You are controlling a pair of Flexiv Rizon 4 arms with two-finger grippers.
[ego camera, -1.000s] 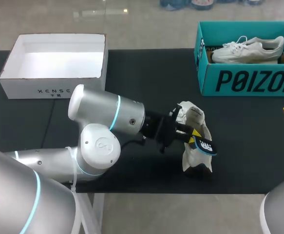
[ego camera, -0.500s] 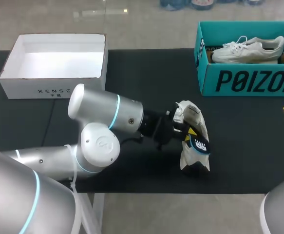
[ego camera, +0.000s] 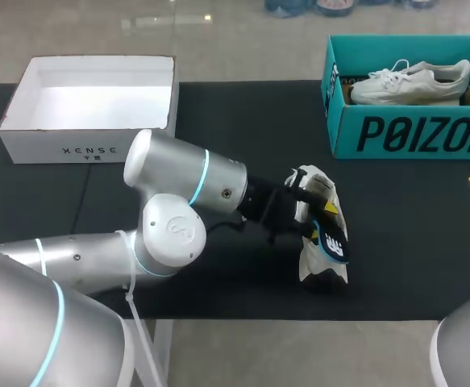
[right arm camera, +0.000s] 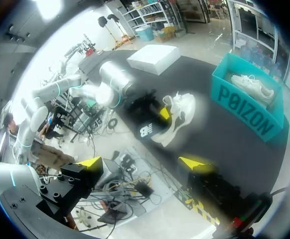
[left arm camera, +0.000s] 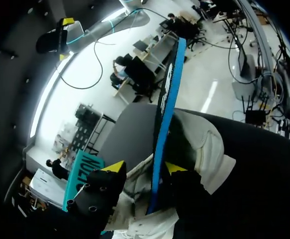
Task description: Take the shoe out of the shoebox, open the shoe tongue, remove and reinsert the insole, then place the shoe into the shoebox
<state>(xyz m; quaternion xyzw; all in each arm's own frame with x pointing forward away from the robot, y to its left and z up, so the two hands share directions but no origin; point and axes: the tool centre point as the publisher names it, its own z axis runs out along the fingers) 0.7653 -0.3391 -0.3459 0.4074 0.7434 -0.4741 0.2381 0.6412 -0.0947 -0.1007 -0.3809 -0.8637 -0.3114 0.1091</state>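
- Left hand (left arm camera: 144,167) closed on the insole (left arm camera: 165,99), which stands edge-on between its yellow tips.
- Shoe (ego camera: 322,264) stands tipped up near the front edge of the worktop (ego camera: 218,113), right of middle.
- Teal shoebox (ego camera: 404,133) at the far right corner.
- Right hand (right arm camera: 142,162) wide open, empty.
- Judgement: guide the insole along the shoe's length and brace the shoe, since it looks likely to topple.
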